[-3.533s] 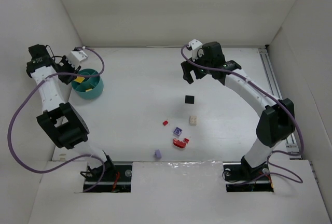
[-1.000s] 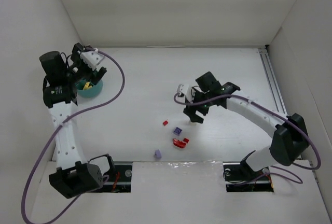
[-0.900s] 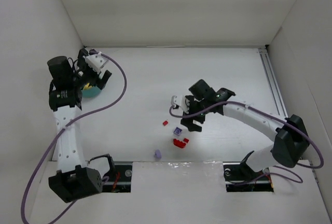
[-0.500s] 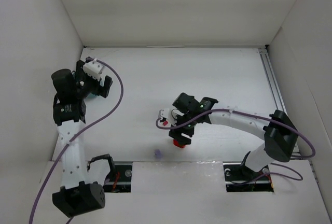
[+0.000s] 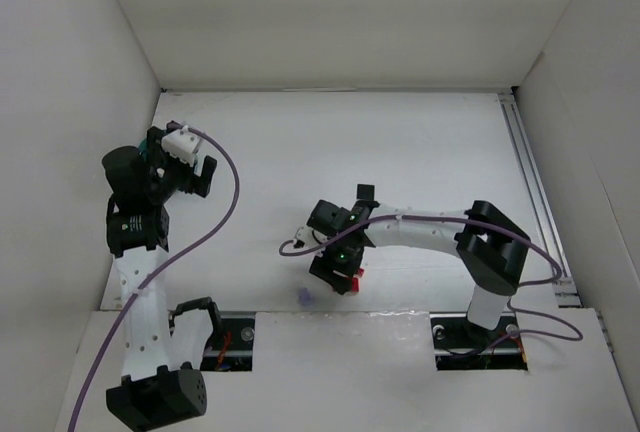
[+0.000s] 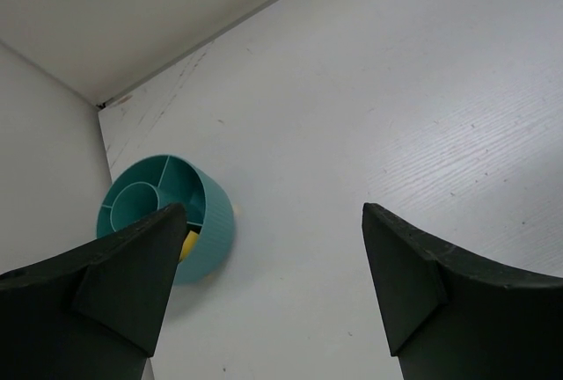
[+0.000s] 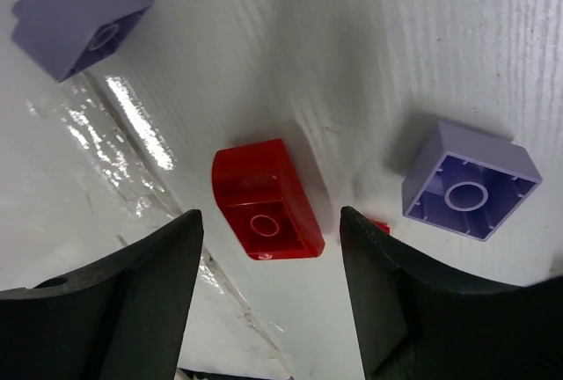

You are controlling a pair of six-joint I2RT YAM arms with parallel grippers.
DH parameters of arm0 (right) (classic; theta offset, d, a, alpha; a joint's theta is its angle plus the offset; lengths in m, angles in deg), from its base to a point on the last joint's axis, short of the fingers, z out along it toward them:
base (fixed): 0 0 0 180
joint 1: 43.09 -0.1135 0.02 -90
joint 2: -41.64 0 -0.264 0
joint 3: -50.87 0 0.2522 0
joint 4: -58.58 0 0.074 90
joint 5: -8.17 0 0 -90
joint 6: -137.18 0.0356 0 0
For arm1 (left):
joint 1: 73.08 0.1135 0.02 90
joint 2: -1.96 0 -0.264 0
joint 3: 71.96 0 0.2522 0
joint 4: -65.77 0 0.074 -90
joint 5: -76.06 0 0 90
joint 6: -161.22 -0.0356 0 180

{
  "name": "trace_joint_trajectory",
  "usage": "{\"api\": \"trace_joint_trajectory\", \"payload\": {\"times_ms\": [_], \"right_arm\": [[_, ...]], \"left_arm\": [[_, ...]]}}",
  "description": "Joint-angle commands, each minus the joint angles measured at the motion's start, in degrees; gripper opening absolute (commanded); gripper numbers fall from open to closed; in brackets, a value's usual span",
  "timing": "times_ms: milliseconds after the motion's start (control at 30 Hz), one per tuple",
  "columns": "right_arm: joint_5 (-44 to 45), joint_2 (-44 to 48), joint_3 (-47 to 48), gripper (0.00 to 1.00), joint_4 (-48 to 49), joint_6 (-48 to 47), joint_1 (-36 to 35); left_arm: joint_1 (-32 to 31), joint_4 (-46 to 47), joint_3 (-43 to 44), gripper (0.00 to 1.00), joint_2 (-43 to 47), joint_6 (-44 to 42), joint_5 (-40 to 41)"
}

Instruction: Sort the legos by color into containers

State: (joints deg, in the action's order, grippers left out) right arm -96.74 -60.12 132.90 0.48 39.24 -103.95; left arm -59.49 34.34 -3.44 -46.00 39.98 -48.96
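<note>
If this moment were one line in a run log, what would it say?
left jaws: open, empty, by teal bowl | right jaws: open, straddling red brick, not gripping | step: pre-grasp

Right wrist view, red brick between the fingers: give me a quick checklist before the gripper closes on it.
1. The red brick lies between the right gripper fingers: ok.
2. Jaws open, a gap on each side of it: ok.
3. Brick upright: not ok, its hollow underside faces the camera.
4. The purple brick outside the jaws: ok.
5. The small red piece clear of the finger: cannot tell, partly hidden.
6. The teal bowl unobstructed: cannot tell, the open left gripper is near it.
</note>
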Motion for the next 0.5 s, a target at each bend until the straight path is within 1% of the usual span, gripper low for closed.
{"api": "trace_joint_trajectory", "payload": {"times_ms": [0, 233, 267, 300, 333, 467], "right_arm": [[3.8, -1.2, 2.9, 0.69, -1.7, 2.8, -0.6], [6.4, -1.7, 1.7, 0.68, -2.2, 2.8, -1.6], [6.4, -1.1, 1.2, 0.70, -2.8, 2.2, -1.6], [6.4, -0.5, 0.5, 0.70, -2.8, 2.1, -1.6], [6.4, 0.6, -0.8, 0.73, -2.8, 2.1, -2.2], [7.2, 1.1, -1.5, 0.75, -2.1, 2.1, -5.4]], "left_arm": [[0.0, 3.5, -0.6, 0.80, 1.0, 0.1, 0.0], [-0.6, 5.3, -1.7, 0.80, 1.0, -0.4, -0.5], [-0.6, 5.3, -1.7, 0.80, 1.0, -0.4, -0.5], [-0.6, 5.8, -1.7, 0.80, 1.0, -0.4, -0.5], [-0.6, 5.8, -2.2, 0.80, 1.0, -0.9, -0.5], [-0.6, 6.4, -2.2, 0.81, 1.0, -0.9, -0.5]]}}
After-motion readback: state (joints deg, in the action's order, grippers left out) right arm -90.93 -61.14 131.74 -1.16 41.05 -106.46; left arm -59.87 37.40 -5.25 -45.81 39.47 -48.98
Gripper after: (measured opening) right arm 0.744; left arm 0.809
